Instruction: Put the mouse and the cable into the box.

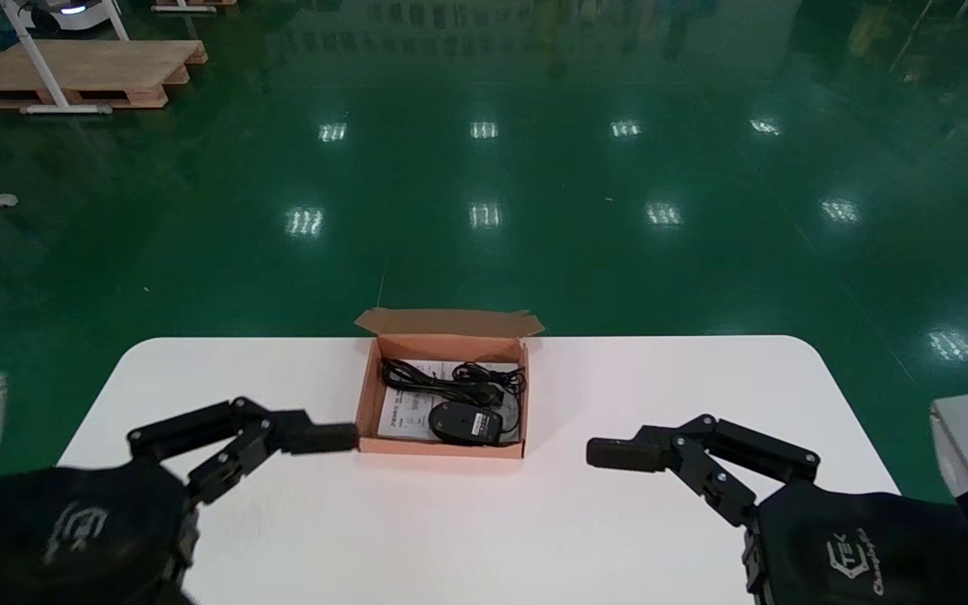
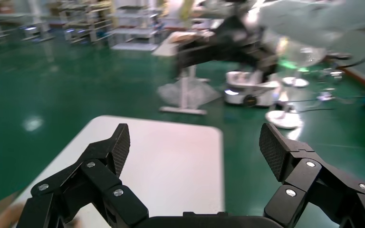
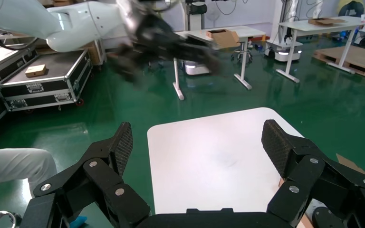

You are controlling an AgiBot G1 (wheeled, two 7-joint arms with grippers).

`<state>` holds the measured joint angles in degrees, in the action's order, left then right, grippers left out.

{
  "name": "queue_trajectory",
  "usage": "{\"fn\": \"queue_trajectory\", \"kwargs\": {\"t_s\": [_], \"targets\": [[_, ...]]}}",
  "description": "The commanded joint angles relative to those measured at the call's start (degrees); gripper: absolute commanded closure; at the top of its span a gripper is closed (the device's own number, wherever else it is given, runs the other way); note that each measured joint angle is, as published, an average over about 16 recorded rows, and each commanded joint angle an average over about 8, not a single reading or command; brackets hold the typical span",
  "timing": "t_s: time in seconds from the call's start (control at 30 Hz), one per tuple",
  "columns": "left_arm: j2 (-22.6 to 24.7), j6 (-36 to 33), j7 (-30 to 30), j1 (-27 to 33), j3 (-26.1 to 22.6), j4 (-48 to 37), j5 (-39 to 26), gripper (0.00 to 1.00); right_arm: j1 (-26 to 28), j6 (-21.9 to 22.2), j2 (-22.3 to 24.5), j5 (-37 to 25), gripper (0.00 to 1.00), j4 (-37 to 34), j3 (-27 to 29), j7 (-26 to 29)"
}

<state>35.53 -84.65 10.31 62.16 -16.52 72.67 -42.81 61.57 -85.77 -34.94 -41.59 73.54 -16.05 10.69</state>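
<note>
One white table (image 1: 282,538) carries the open box (image 1: 417,449) at its far middle. Your left gripper (image 1: 328,438) and right gripper (image 1: 614,454) flank the box high over the table, both with fingers apart and empty. The coiled cable (image 1: 450,382) lies in the box's far half and the mouse (image 1: 465,422) in its near half. Each has its long axis running left to right, and which end is the mouse's nose cannot be told. Loading looks finished, so your next move is probably only to back away.
</note>
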Motion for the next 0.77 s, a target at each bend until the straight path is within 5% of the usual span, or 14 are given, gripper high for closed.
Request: {"fn": "queue_trajectory", "kwargs": {"t_s": [0.03, 0.77], "targets": [[-0.9, -1.9, 0.7, -1.1, 1.0, 1.7, 1.8, 0.0, 0.0, 0.0, 0.0, 0.1, 0.0, 0.0, 0.0, 0.0], [-0.8, -1.6, 0.6, -0.9, 0.8, 1.4, 1.5, 0.0, 0.0, 0.0, 0.0, -0.1, 0.0, 0.0, 0.0, 0.0]]}}
